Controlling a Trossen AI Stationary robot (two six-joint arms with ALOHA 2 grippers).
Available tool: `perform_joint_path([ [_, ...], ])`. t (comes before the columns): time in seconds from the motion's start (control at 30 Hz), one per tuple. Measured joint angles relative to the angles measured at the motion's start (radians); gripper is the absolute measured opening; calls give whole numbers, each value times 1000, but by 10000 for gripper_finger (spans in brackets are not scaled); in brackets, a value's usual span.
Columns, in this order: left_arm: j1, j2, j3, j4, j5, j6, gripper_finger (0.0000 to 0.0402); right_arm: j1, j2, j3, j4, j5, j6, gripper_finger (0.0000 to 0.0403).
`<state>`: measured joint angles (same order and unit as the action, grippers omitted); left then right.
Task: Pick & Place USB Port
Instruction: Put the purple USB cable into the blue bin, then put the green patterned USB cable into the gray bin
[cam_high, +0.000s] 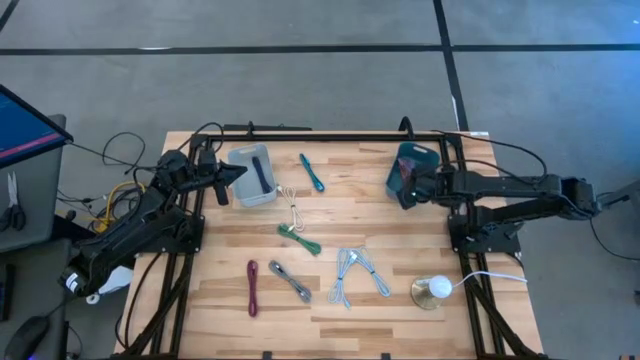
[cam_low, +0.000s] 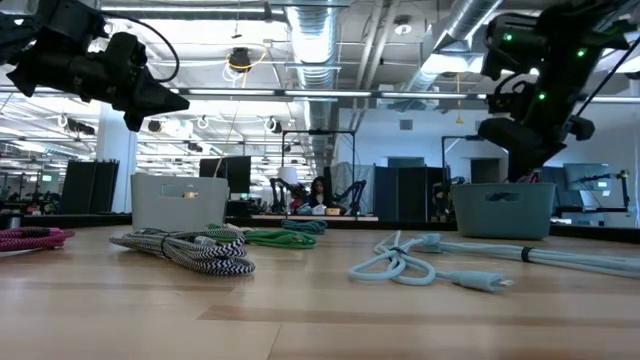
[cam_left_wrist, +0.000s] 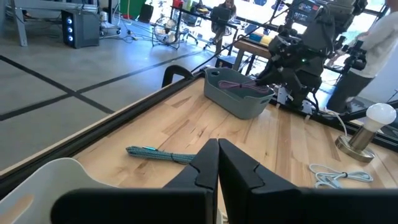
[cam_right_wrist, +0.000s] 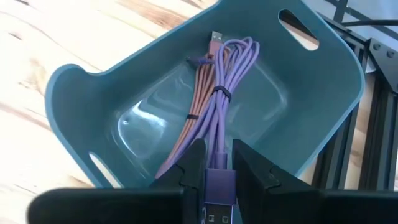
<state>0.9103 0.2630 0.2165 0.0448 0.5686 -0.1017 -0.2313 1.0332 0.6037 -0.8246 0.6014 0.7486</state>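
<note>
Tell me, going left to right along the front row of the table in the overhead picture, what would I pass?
Maroon cable → black-and-white striped cable → pale blue cable → small lamp with a white bulb.

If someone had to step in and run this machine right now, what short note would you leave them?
Right gripper: over the teal bin, shut on the purple cable's plug; the cable's coil lies in the bin beside an orange cable.
Left gripper: shut, empty, above the grey bin, which holds a dark cable.
Done: three cables binned, the purple one not yet let go.
Left on the table: teal cable, white, green, maroon, striped and pale blue cables.
</note>
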Motion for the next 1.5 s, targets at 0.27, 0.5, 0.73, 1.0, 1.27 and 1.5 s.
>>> perform_joint_path([
  [0.27, 0, 0, 0, 0, 0, 0, 10, -3, 0, 0, -1, -2, 0, 141],
  [0.5, 0, 0, 0, 0, 0, 0, 10, -3, 0, 18, -9, -8, -20, 189],
  [0.73, 0, 0, 0, -1, 0, 0, 10, 47, 0, 143, 4, -206, -103, 169],
  [1.0, 0, 0, 0, -1, 0, 0, 10, 140, 0, 202, 108, -265, -134, 131],
  [1.27, 0, 0, 0, 0, 0, 0, 10, 198, 0, 202, 346, -268, -323, 118],
  [1.5, 0, 0, 0, 0, 0, 0, 10, 213, 37, 203, 499, -343, -341, 117],
])
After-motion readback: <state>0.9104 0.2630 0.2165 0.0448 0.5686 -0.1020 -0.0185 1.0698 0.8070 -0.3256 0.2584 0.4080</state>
